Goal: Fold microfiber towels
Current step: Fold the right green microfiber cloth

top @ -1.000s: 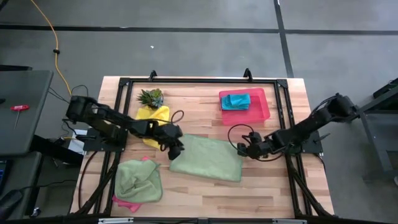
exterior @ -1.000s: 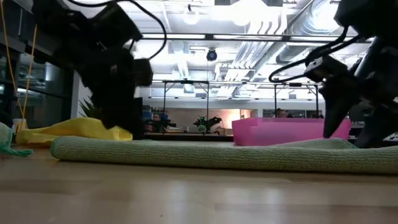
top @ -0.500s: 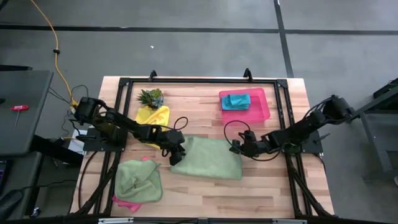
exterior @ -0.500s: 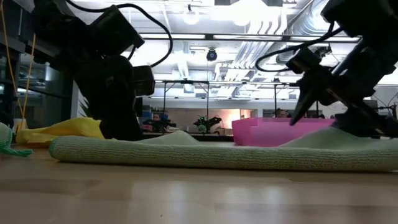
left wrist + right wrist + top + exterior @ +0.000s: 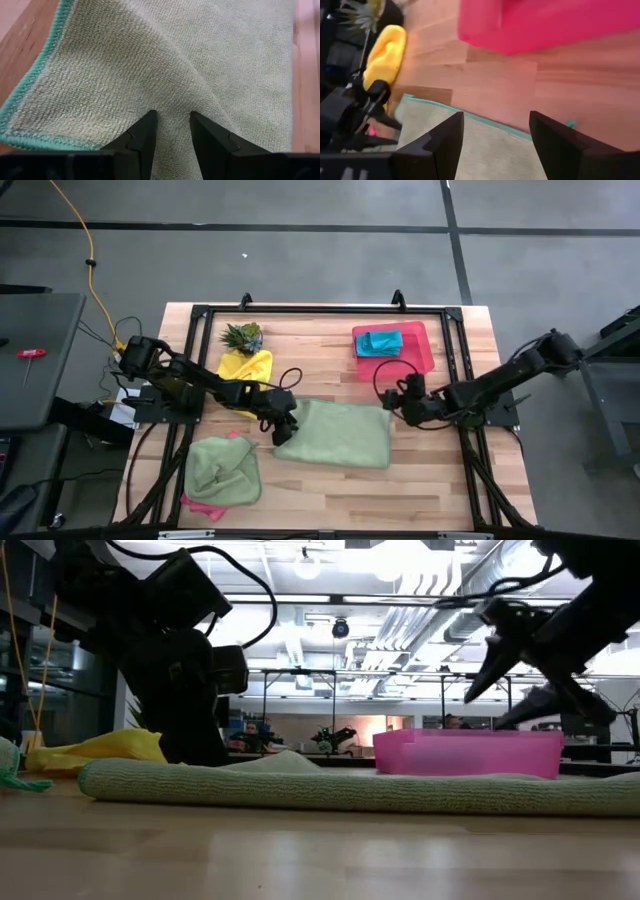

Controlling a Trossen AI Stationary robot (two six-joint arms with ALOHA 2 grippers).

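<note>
A light green towel (image 5: 338,435) lies spread on the table's middle, folded over, with a teal stitched edge (image 5: 30,85). My left gripper (image 5: 284,427) is down at its left edge, part open over it. My right gripper (image 5: 398,397) is open and empty, lifted above the towel's far right corner (image 5: 485,145). A yellow towel (image 5: 247,365) lies at the far left. A teal towel (image 5: 380,340) lies in the pink tray (image 5: 420,358). A crumpled light green towel (image 5: 222,470) lies on a pink towel (image 5: 200,505) at the near left. My left gripper has its two fingers apart beside a raised ridge of the towel's top surface (image 5: 172,102), close to the towel's left edge. The fingers come from the table's left, slanting down. The ridge stands up a little (image 5: 282,757); the rest of the towel lies flat on the table.
A small spiky green plant (image 5: 243,335) stands at the far left beside the yellow towel. A black frame (image 5: 320,310) runs round the table's edges. Bare wood shows along the near edge (image 5: 400,500) and between the towel and the tray.
My right gripper first reached toward the table's left onto the towel's right part, which rose a little, then went up and toward the far edge, clear of it. That part now lies flat. My left gripper moved down and slightly toward the near edge, and a small ridge rose beside it.
</note>
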